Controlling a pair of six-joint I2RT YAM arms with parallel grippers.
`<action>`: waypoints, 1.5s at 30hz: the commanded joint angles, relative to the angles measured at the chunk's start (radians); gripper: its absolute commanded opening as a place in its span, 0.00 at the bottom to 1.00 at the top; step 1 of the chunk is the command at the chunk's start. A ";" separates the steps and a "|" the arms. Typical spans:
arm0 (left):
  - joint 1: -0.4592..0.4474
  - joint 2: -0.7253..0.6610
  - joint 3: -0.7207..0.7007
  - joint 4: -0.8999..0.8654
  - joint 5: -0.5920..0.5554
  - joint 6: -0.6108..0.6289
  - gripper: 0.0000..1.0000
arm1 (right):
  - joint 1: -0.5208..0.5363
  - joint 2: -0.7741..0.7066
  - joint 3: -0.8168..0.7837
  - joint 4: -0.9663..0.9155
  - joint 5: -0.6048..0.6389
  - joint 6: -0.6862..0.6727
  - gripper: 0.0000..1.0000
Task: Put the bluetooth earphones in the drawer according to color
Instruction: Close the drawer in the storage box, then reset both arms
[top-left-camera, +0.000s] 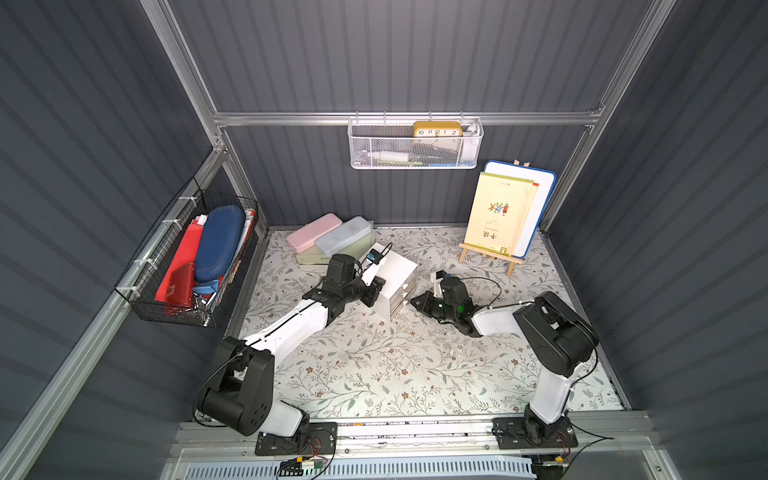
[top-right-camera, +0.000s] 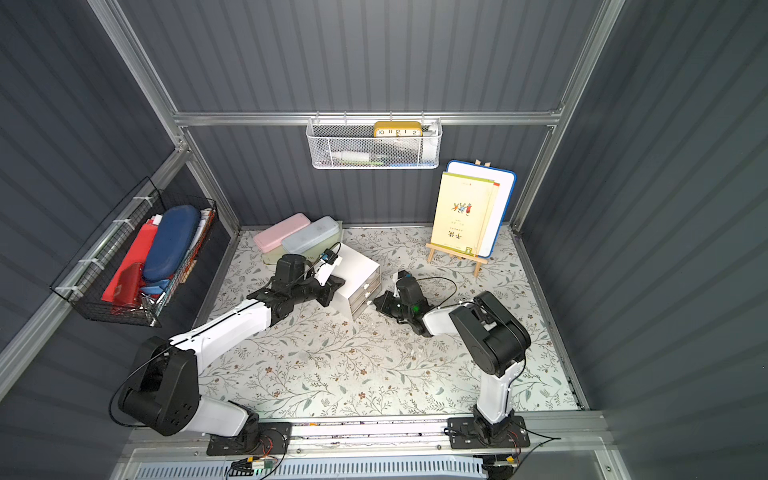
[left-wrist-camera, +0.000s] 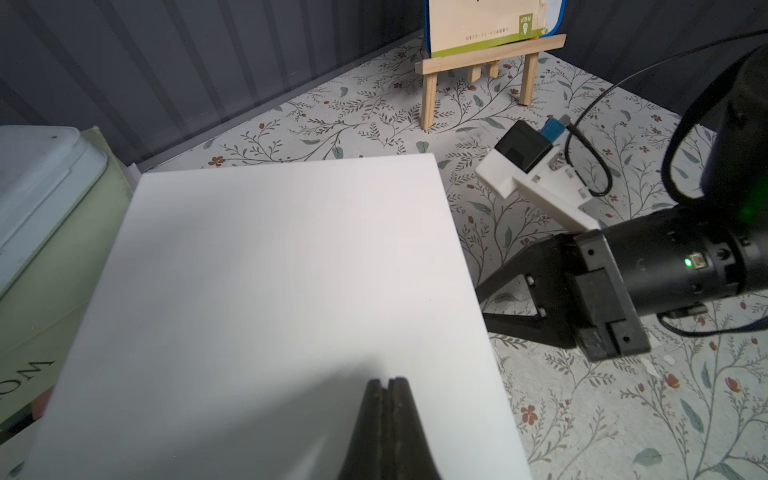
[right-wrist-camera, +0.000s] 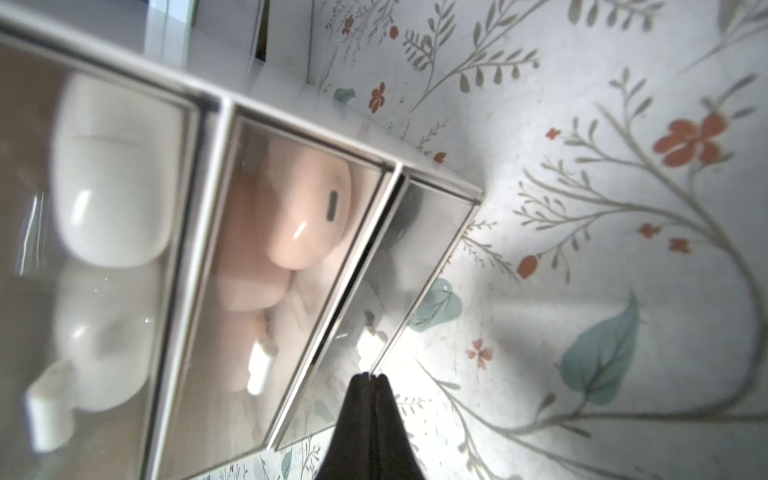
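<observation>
The drawer (top-left-camera: 397, 270) (top-right-camera: 359, 270) is a small white cabinet in the middle of the floral table, with three clear fronts facing right. My left gripper (left-wrist-camera: 388, 380) (top-left-camera: 379, 287) is shut and empty, its tip at the cabinet's plain white top. My right gripper (right-wrist-camera: 371, 376) (top-left-camera: 414, 300) is shut and empty, its tip at the front edge of the lowest drawer. Through the clear fronts I see white bluetooth earphones (right-wrist-camera: 112, 187) in one drawer and pink ones (right-wrist-camera: 307, 208) in the middle drawer. A blurred dark shape (right-wrist-camera: 411, 220) shows in the drawer nearest the table.
Pink (top-left-camera: 313, 231) and blue (top-left-camera: 344, 235) pencil cases lie on a pale green box (top-left-camera: 309, 258) behind the cabinet. A wooden easel (top-left-camera: 486, 253) with a book stands at the back right. A black wire basket (top-left-camera: 187, 266) hangs on the left wall, a white mesh one (top-left-camera: 415, 145) on the back wall.
</observation>
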 joint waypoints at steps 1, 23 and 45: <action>0.005 -0.053 0.048 -0.014 0.003 0.019 0.00 | -0.005 -0.048 -0.022 -0.046 -0.037 -0.104 0.00; 0.005 -0.338 0.046 0.238 -0.427 -0.199 0.00 | -0.030 -0.669 0.014 -0.703 0.370 -0.538 0.00; 0.081 -0.423 -0.422 0.803 -1.276 -0.430 0.99 | -0.350 -0.883 -0.009 -0.898 0.597 -0.577 0.99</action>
